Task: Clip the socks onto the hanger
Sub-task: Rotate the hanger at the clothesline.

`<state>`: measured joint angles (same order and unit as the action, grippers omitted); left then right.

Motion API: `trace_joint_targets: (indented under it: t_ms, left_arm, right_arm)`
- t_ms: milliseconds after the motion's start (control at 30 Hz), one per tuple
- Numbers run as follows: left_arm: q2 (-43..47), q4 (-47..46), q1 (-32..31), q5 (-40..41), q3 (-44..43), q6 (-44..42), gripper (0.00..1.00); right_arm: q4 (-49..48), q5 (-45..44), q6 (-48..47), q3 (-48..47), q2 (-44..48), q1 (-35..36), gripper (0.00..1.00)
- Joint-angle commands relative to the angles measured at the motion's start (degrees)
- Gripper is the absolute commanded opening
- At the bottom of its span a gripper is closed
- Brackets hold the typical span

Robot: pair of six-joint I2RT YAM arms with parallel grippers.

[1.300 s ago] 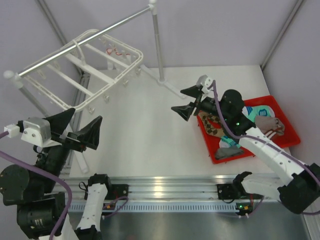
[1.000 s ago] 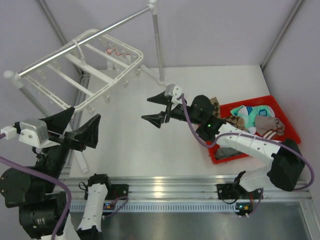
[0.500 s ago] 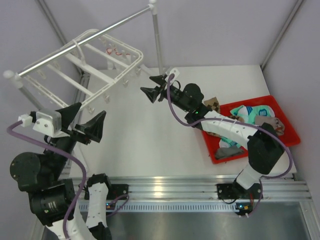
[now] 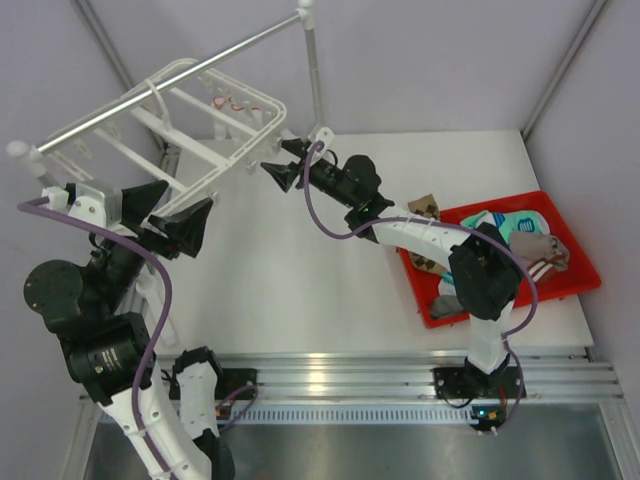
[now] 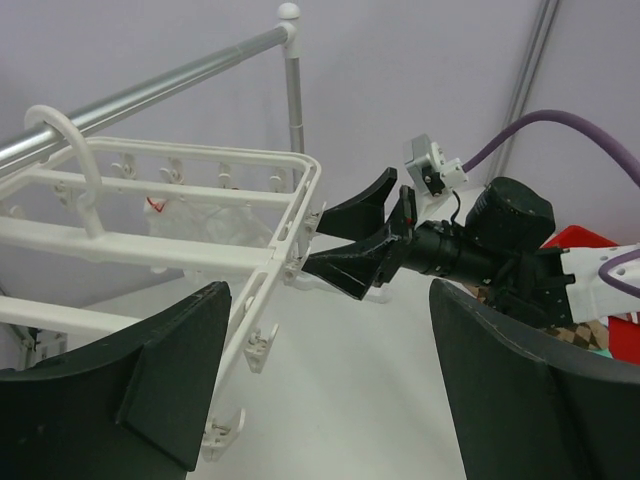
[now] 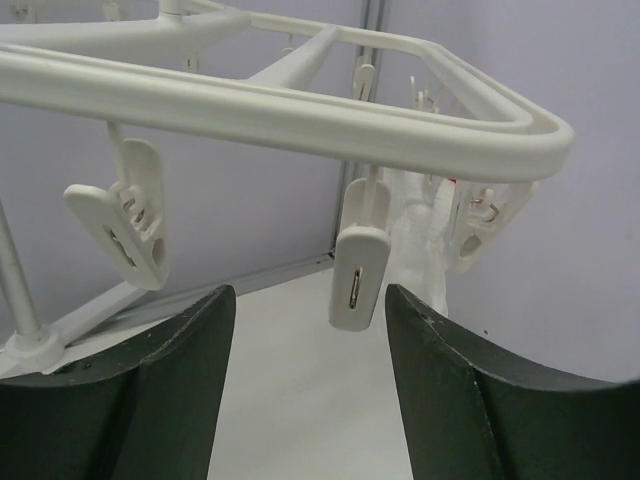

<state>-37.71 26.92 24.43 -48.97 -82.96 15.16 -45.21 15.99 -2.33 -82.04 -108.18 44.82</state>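
The white hanger [image 4: 200, 130] hangs from a grey rail at the upper left, small clips dangling under its frame. My right gripper [image 4: 278, 160] is open and empty at the hanger's right corner. In the right wrist view one white clip [image 6: 358, 265] hangs just ahead of the gap between its fingers [image 6: 170, 390], touching neither. My left gripper [image 4: 185, 198] is open and empty below the hanger's near side [image 5: 290, 210]. The socks lie in the red tray: a teal-and-white one [image 4: 515, 222], a brown-grey one [image 4: 540, 248], and a checkered one [image 4: 425, 207] at its left rim.
The grey rail [image 4: 200, 62] rests on an upright pole [image 4: 317, 90] standing on the white table. The red tray [image 4: 580, 270] sits at the right edge. A white fabric piece [image 6: 420, 230] hangs at the hanger's far corner. Another clip [image 6: 125, 225] dangles to the left.
My right arm swung from the red tray across the table to the hanger's corner, its jaws narrowing slightly. My left gripper moved toward the hanger.
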Motion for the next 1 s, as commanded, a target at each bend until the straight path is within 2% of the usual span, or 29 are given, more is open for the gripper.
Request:
trace_joint_targets:
  t_ms: [0, 100, 167, 300, 333, 433, 633, 967]
  left_arm:
    - [0.01, -5.03, 0.71, -2.44, 0.43, 1.10, 0.85]
    - [-0.16, -4.94, 0.89, -2.71, 0.43, 1.19, 0.86]
    - [-0.43, -5.03, 1.15, -2.62, 0.08, 1.80, 0.86]
    - [-1.13, -4.94, 1.24, -2.97, -0.27, 2.77, 0.85]
    - [-1.22, -5.03, 1.24, -3.15, -0.19, 2.68, 0.85]
    - [-1.22, -5.03, 1.33, -3.15, -0.01, 2.86, 0.85]
    - [-1.83, -4.95, 1.50, -3.15, 0.08, 3.65, 0.85]
    - [-4.65, -1.18, 2.21, -2.97, -1.50, 1.90, 0.81]
  right_arm:
    - [-5.77, 1.24, -1.10, -4.88, -1.59, -0.61, 0.61]
    - [-5.77, 1.24, -1.28, -5.50, -2.12, -0.78, 0.56]
    - [-5.68, 1.41, -1.45, -5.33, -2.03, -0.87, 0.48]
    - [-5.33, 2.03, -1.54, -5.15, -1.86, -0.96, 0.26]
    - [-5.24, 2.03, -1.37, -5.06, -1.77, -0.87, 0.17]
    - [-4.98, 2.56, -1.63, -4.45, -1.07, -0.87, 0.04]
    - [-3.57, 5.37, -3.55, -1.55, 2.27, 0.00, 0.00]
    - [0.21, 7.30, -6.90, 2.76, 7.01, 3.96, 0.00]
